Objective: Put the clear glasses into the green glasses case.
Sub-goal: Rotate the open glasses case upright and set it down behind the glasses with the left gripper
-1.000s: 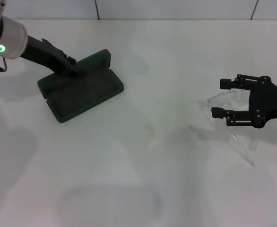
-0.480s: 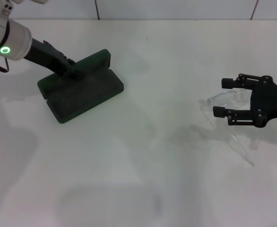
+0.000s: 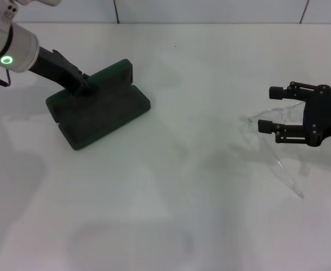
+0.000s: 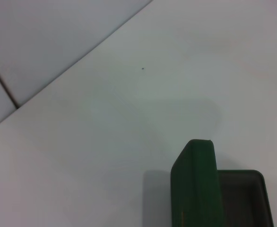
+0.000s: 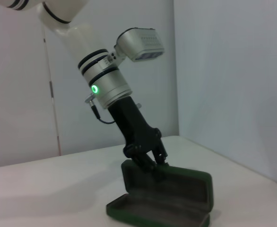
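The glasses are being seen in the head view at about 3 o'clock on the white table. They are fully clear and colourless, faint against the white top. The curved front is being shown as a pale outline, and one long thin arm is being traced toward 5 o'clock, its tip lying on the table.

The right gripper is being held at the glasses from the 3 o'clock edge. Its two black fingers are being kept apart, one tip on the far side of the clear front and one on the near side. Whether the pads are touching the plastic cannot be told.

The case is being seen at about 10 o'clock, well apart from the glasses. It is dark green, rectangular, with rounded corners. Its lid is being held raised, and the dark lined tray is lying flat on the table. Nothing is being shown inside the tray. In the left wrist view the case is being shown edge-on, with a small gold mark on the lid.

The left gripper is being held at the raised lid. In the right wrist view the left gripper is being shown at the lid's upper edge; its finger state cannot be told.
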`<action>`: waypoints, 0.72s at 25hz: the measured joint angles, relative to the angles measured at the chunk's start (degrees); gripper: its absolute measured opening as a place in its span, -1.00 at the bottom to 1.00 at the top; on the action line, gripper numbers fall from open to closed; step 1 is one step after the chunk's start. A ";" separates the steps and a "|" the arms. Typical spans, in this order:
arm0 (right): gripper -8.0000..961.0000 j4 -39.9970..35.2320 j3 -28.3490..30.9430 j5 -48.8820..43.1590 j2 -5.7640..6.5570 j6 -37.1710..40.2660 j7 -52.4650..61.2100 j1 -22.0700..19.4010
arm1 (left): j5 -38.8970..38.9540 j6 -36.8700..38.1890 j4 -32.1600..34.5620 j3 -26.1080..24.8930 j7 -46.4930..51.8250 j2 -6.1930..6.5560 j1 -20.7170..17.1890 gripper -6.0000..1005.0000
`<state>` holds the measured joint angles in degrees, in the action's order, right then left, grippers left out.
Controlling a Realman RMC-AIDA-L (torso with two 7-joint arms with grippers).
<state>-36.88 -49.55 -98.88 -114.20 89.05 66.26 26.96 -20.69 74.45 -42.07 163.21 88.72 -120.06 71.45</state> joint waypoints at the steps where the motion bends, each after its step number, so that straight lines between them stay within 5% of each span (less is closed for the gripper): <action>1: 0.69 0.00 0.33 0.00 0.00 -0.04 -0.07 -0.02 | 0.27 0.26 -0.02 0.01 -0.27 0.00 0.00 -0.50; 18: 0.69 0.44 14.04 0.11 0.86 1.79 -2.21 -1.94 | 10.25 13.89 -2.84 0.00 -13.33 -0.15 -0.39 -0.57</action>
<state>-36.44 -35.51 -98.77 -113.34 90.85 64.05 25.03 -10.43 88.34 -44.91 163.21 75.39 -120.21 71.06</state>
